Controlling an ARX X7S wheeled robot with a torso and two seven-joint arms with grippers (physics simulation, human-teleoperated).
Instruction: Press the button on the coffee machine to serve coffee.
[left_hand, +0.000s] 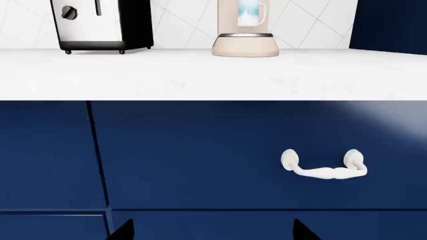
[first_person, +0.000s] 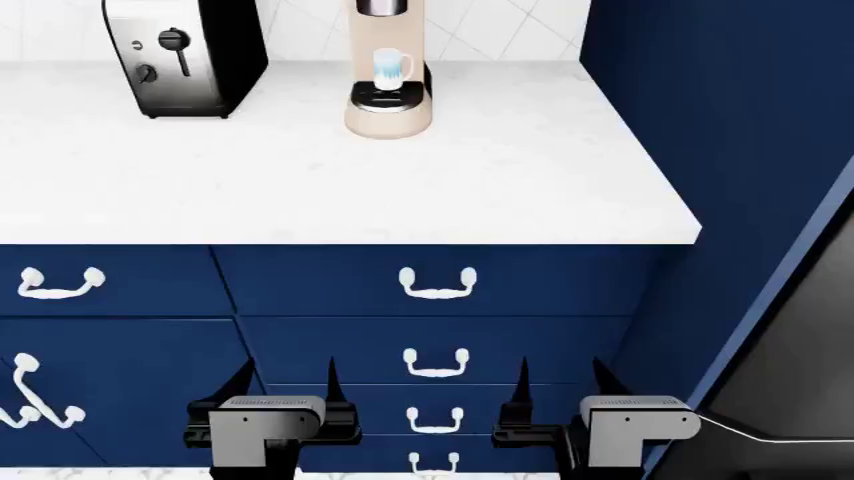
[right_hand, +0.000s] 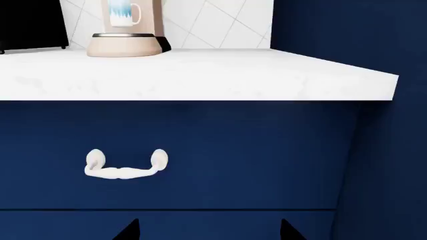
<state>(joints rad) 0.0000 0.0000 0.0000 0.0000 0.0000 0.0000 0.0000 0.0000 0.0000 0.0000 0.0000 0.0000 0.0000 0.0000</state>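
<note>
The beige coffee machine (first_person: 388, 70) stands at the back of the white counter against the tiled wall. A white and blue mug (first_person: 391, 68) sits on its round black drip tray. Its button is out of view, above the frame. The machine's base (left_hand: 245, 45) and the mug show far off in the left wrist view, and the same base (right_hand: 124, 44) appears in the right wrist view. My left gripper (first_person: 287, 385) and right gripper (first_person: 561, 383) both hang open low in front of the blue drawers, well below the counter, holding nothing.
A black-and-chrome toaster (first_person: 180, 55) stands left of the machine. The white counter (first_person: 400, 190) ends at a tall blue cabinet (first_person: 721, 150) on the right. Blue drawers with white handles (first_person: 438, 285) fill the front below the counter edge.
</note>
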